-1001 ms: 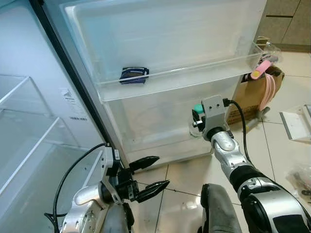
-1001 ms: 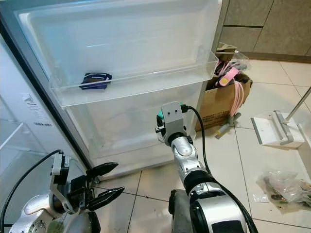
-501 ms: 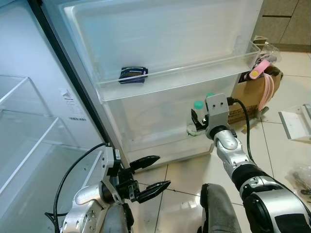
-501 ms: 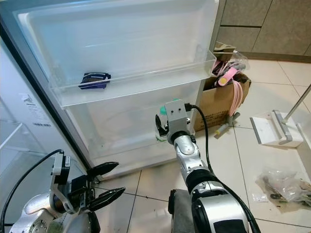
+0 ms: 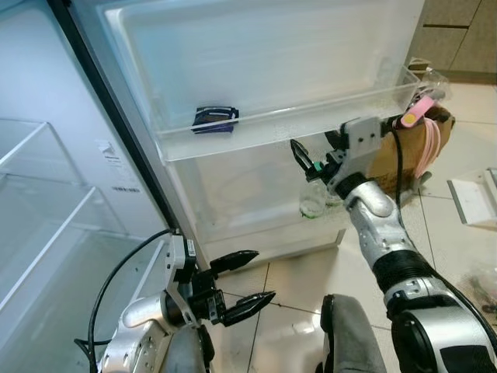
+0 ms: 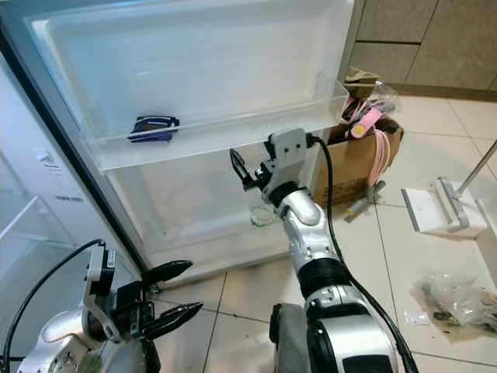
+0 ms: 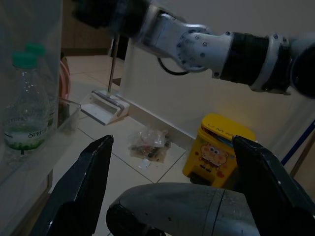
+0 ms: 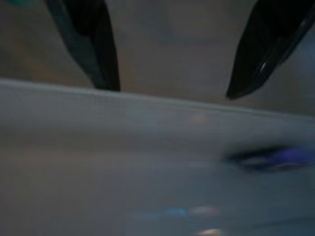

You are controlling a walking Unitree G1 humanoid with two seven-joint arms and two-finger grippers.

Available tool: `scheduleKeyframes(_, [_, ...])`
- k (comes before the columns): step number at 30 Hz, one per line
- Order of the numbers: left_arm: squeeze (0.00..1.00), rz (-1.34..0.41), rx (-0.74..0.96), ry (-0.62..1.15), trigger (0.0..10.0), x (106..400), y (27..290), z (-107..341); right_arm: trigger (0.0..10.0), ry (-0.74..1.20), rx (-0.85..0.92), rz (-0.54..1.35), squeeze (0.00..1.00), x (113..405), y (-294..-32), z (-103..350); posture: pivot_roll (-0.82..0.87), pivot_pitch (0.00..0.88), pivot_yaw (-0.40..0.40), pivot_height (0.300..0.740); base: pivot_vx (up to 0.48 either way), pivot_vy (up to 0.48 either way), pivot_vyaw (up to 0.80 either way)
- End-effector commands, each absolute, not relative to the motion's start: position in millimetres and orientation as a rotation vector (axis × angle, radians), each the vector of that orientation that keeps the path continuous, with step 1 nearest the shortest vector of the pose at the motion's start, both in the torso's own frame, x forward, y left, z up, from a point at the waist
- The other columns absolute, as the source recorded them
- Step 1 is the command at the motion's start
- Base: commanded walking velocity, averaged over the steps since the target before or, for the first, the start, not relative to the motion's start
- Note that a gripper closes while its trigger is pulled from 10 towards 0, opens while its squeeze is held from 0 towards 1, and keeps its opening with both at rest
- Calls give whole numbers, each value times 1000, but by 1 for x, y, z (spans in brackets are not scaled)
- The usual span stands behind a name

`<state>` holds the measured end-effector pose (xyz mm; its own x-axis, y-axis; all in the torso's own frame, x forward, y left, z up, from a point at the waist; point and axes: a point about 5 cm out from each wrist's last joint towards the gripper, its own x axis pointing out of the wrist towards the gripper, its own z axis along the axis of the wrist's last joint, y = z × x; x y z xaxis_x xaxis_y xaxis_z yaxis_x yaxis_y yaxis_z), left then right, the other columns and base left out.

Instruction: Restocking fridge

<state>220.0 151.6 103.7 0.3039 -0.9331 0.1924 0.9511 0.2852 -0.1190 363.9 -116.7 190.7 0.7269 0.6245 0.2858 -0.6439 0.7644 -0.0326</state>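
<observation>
Your right tool [image 5: 311,165], fingers wide and empty, hangs mid-frame above the bottles [image 5: 312,199] in the lower door shelf [image 5: 256,233], presumably just released; left tool [image 5: 241,281] wide, idle lower left.

Right arm stretched forward and up, right gripper [image 5: 304,161] raised, fingers apart, nothing between them. Left arm low and bent at the bottom, left gripper [image 5: 245,280] pointing sideways, fingers spread, empty.

the fridge door [image 5: 256,54] has an upper clear shelf [image 5: 287,128] holding a dark blue packet [image 5: 214,119]. below that shelf, in the lower door bin [image 5: 256,225], stand two clear bottles [image 5: 313,200].
</observation>
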Motion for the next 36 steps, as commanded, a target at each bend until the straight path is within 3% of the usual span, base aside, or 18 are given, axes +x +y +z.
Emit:
scheduleKeyframes(1, [0, -1277, -219, -82, 10000, 218, 155, 105, 10000, -285, 75, 843, 0, 353, -110, 190, -50, 126, -6, 477, 0, 0, 0])
scheduleKeyframes(5, [0, -1279, -219, -78, 10000, 219, 155, 104, 10000, -221, 50, 1000, 0, 336, -115, 176, -49, 117, -7, 477, 0, 0, 0])
scheduleKeyframes(11, [0, -1284, -226, -72, 10000, 218, 152, 101, 10000, 41, -2, 1293, 0, 292, -132, 129, -53, 96, -14, 477, 0, 0, 0])
scheduleKeyframes(17, [0, -1200, -267, -42, 10000, 222, 153, 85, 10000, 331, -141, 1027, 0, 288, -158, 62, -62, 97, -13, 477, 0, 0, 0])
scheduleKeyframes(21, [0, -1159, -287, -34, 10000, 223, 153, 79, 10000, 394, -99, 952, 0, 285, -166, 47, -62, 96, -13, 477, 0, 0, 0])
scheduleKeyframes(24, [0, -1115, -320, -9, 10000, 222, 153, 69, 10000, 497, 61, 772, 0, 279, -187, 26, -61, 90, -16, 481, 0, 0, 0])
scheduleKeyframes(36, [0, -824, -348, 160, 10000, 220, 174, 18, 10000, 734, 75, 315, 0, 234, -225, -35, -59, 75, -23, 524, 0, 0, 0])
